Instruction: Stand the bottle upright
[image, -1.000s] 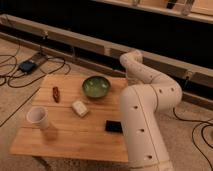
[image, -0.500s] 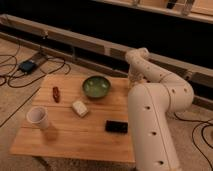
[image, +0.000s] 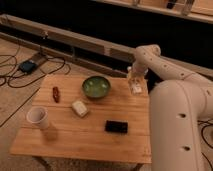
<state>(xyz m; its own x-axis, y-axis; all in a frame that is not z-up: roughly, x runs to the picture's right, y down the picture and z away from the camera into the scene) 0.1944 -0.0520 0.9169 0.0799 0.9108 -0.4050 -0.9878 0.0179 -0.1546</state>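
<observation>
The bottle (image: 135, 88) shows as a small pale, clear shape at the far right corner of the wooden table (image: 90, 135), to the right of the green bowl (image: 96, 86). My gripper (image: 134, 79) reaches down from the white arm (image: 160, 65) and sits right over the bottle, partly hiding it. I cannot tell whether the bottle is upright or tilted, or whether it rests on the table.
A red object (image: 56, 93) lies at the far left of the table and a white paper cup (image: 38, 117) stands at the near left. A cream block (image: 79, 108) and a black flat object (image: 116, 126) lie mid-table. Cables and a blue box (image: 27, 65) are on the floor at left.
My arm's upper joint has swung to the right and a little further back, with the gripper staying at the table's far right corner. The other things on the table have not moved.
</observation>
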